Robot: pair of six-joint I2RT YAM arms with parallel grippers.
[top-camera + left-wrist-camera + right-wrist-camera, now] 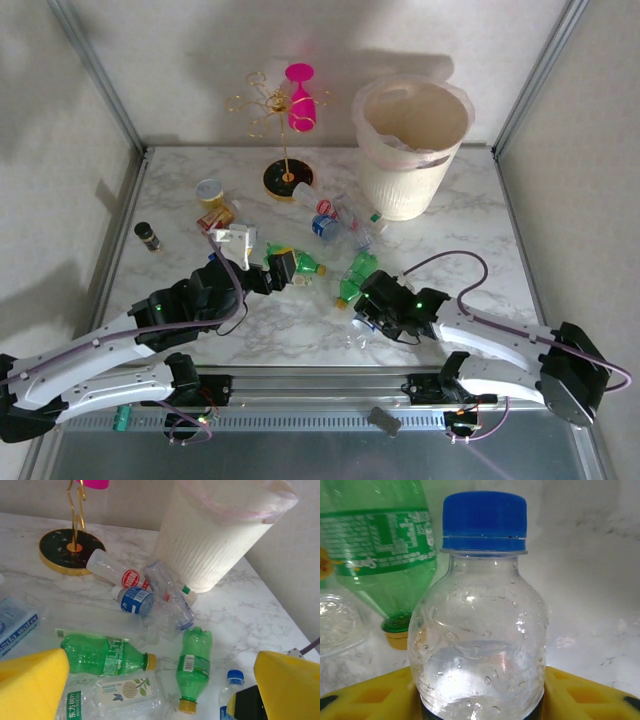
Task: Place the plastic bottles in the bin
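right gripper point(368, 316): closing on clear bottle point(480, 630); blue cap, droplets inside, yellow pads point(365, 695) either side
in the way: green bottle point(375, 545), gold cap, just beside it
left gripper point(283, 267): jaws wide, empty, over bottle pile point(165, 600)
bottle pile: green and crumpled clear ones lying on marble table point(470, 240), short of bin point(405, 175)
bin: ribbed cream plastic, tapered, far right
stand point(288, 178): gold wire, pink glass point(301, 105), left of bin

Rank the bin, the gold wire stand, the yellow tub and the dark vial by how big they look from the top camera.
1. bin, clearly largest
2. gold wire stand, tall but thin
3. yellow tub
4. dark vial

The last two look close in size, so their order is unsure.
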